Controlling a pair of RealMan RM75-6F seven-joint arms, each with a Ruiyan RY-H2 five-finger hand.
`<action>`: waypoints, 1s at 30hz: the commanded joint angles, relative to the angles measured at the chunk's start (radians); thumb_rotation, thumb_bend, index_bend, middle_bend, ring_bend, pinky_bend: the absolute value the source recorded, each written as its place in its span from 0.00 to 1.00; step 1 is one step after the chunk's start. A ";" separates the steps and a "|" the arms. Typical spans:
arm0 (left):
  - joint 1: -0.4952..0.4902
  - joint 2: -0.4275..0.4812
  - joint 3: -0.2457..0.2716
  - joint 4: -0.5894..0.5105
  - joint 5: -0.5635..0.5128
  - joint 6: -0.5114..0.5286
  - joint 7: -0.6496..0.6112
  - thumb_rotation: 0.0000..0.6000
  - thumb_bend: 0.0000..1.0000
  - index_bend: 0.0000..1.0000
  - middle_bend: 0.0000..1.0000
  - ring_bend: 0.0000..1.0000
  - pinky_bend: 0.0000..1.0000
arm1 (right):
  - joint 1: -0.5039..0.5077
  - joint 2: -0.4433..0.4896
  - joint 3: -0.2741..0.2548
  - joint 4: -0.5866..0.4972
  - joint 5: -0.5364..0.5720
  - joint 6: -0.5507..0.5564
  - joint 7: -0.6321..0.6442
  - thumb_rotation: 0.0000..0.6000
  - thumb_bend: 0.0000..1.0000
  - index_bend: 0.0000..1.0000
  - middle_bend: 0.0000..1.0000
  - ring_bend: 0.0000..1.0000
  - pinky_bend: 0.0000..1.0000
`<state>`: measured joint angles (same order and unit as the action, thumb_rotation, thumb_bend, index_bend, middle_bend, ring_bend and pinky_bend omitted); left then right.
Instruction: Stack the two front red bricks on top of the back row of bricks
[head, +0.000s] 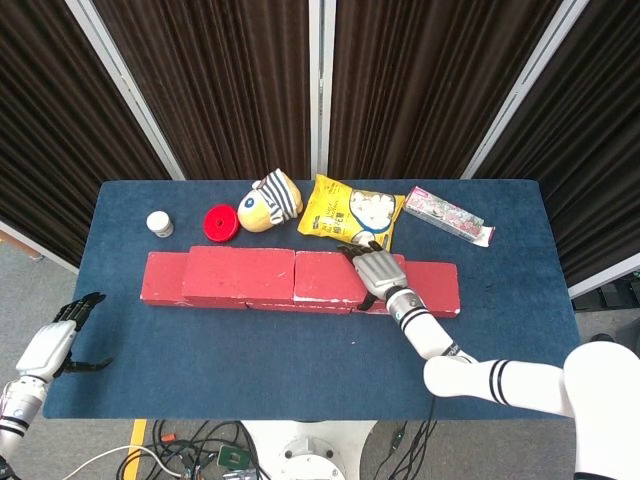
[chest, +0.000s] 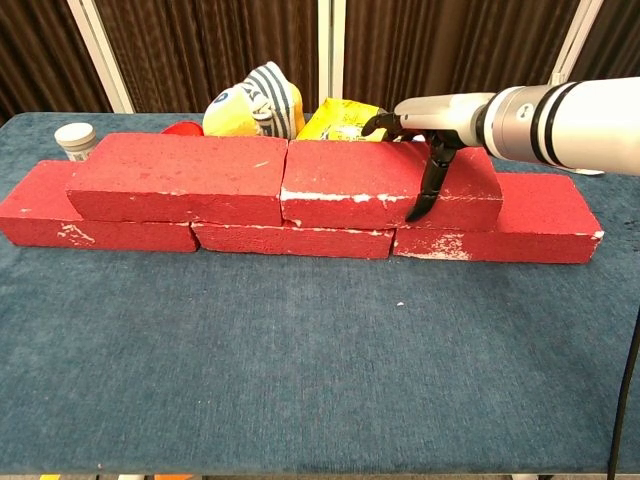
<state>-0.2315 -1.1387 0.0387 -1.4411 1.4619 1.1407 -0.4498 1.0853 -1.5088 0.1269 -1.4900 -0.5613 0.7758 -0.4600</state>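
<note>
Three red bricks form the bottom row: left (chest: 40, 215), middle (chest: 290, 240), right (chest: 540, 220). Two more red bricks lie on top of that row, the left one (chest: 180, 175) (head: 240, 272) and the right one (chest: 350, 180) (head: 325, 275), end to end and touching. My right hand (chest: 425, 130) (head: 378, 270) grips the right top brick, fingers over its back edge and thumb down its front face. My left hand (head: 55, 345) hangs off the table's front left corner, fingers apart, holding nothing.
Behind the bricks on the blue table (chest: 300, 360) are a white jar (head: 159, 223), a red lid (head: 220, 222), a striped plush toy (head: 270, 198), a yellow snack bag (head: 350, 212) and a pink packet (head: 448, 215).
</note>
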 joint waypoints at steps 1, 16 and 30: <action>0.000 0.000 0.000 0.001 0.000 0.000 -0.001 1.00 0.13 0.00 0.00 0.00 0.00 | 0.001 -0.001 0.000 0.001 0.001 -0.001 0.001 1.00 0.06 0.00 0.28 0.15 0.00; 0.000 -0.001 0.000 0.004 -0.001 -0.001 -0.008 1.00 0.13 0.00 0.00 0.00 0.00 | -0.001 0.011 -0.001 -0.001 -0.035 -0.039 0.042 1.00 0.00 0.00 0.00 0.00 0.00; 0.000 -0.004 0.000 0.006 0.002 0.002 -0.006 1.00 0.13 0.00 0.00 0.00 0.00 | -0.009 0.000 0.006 0.000 -0.045 -0.005 0.054 1.00 0.00 0.00 0.00 0.00 0.00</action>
<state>-0.2311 -1.1424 0.0390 -1.4347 1.4638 1.1425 -0.4558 1.0767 -1.5087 0.1323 -1.4896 -0.6064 0.7711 -0.4057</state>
